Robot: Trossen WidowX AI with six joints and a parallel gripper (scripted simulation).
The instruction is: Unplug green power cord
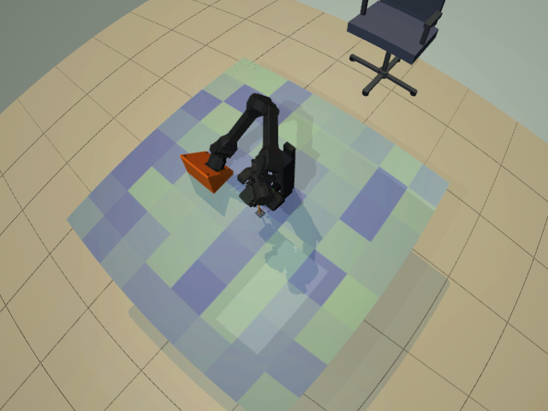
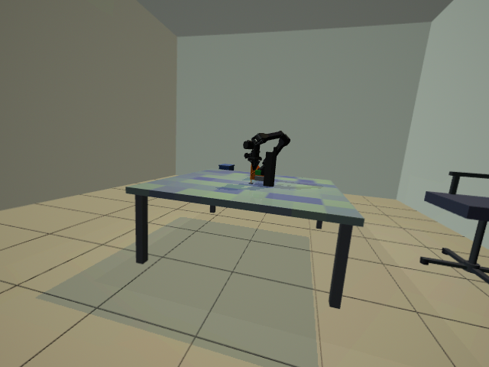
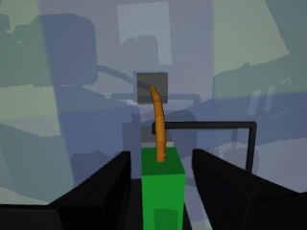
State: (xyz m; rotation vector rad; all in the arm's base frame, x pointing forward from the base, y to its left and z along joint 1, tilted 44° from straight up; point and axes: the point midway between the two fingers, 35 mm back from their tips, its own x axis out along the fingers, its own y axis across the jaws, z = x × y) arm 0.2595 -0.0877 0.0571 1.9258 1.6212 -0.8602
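The green plug [image 3: 163, 192] [image 2: 258, 172] stands between my fingers in the wrist view. My gripper [image 3: 161, 157] [image 1: 264, 201] [image 2: 255, 166] is open around it, with a gap on each side. The orange cord [image 3: 160, 120] [image 1: 259, 208] runs from the plug to a small grey square [image 3: 144, 81] [image 1: 259, 213] on the table. The grey power strip [image 3: 154, 136] [image 2: 259, 178] shows beneath the plug. Whether the plug is fully seated is hidden. The hand covers most of the plug in the top view.
A tall black box [image 1: 289, 172] [image 2: 270, 170] stands close beside the hand. A thin black bar frame [image 3: 211, 126] is near the right finger. My arm's orange base [image 1: 205, 169] is to the left on the patchwork table [image 1: 199, 282]. An office chair [image 1: 391, 26] stands beyond the table.
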